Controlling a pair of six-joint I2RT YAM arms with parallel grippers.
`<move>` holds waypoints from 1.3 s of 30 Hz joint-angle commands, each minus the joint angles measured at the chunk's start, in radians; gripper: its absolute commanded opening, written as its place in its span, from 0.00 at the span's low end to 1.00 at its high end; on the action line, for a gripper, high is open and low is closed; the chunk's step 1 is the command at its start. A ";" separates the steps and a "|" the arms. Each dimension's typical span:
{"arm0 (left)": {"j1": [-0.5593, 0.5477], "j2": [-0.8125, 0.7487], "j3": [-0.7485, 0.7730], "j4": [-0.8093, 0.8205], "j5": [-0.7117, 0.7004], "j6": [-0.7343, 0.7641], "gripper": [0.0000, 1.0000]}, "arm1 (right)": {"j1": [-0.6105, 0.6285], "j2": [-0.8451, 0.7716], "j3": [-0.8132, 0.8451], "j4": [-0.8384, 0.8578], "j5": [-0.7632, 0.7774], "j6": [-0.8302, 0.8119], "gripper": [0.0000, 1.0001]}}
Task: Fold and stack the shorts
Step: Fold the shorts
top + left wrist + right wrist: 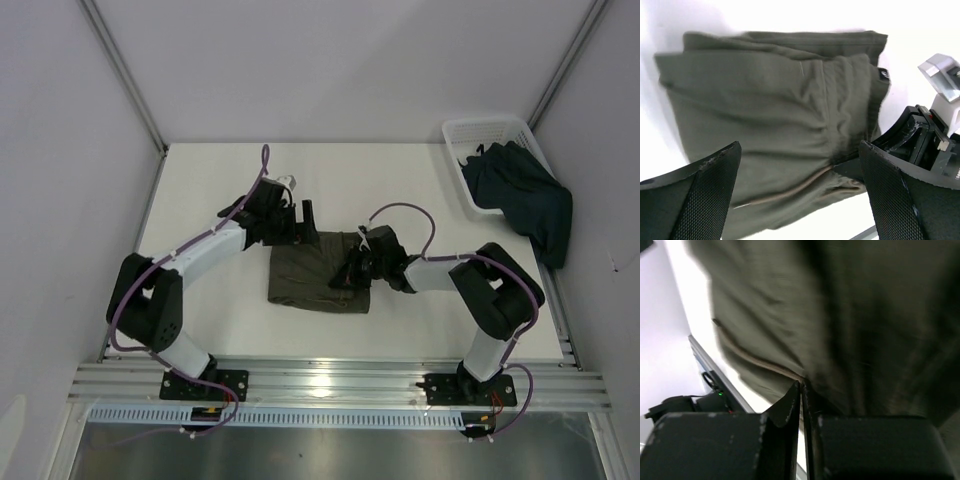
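The olive shorts (318, 275) lie flat in the middle of the table (420, 185), between the two arms. The right fingers (790, 407) are pressed together on a fold of cloth near the right edge of these shorts. The left fingers (715, 182) stand wide apart over the far left corner and hold nothing. The navy shorts (520, 195) hang over the basket (470, 128) at the far right corner.

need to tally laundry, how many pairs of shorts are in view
2: olive-green shorts flat at the table's centre; dark navy-teal shorts draped over the white basket, far right. Others may hide underneath.
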 commanded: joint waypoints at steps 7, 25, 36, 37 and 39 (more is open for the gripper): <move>0.004 0.231 0.095 0.135 0.142 0.032 0.98 | -0.004 0.001 -0.095 -0.054 0.132 -0.038 0.04; 0.010 0.222 -0.123 0.206 0.016 -0.126 0.98 | -0.109 0.035 0.207 -0.501 0.350 -0.251 0.01; -0.090 -0.422 -0.622 0.256 -0.111 -0.383 0.99 | -0.109 0.040 0.439 -0.554 0.328 -0.302 0.35; -0.096 -0.458 -0.596 0.219 -0.136 -0.376 0.99 | -0.105 0.017 0.438 -0.559 0.328 -0.302 0.42; -0.099 -0.538 -0.556 0.143 -0.183 -0.344 0.99 | -0.083 -0.056 0.423 -0.587 0.353 -0.305 0.56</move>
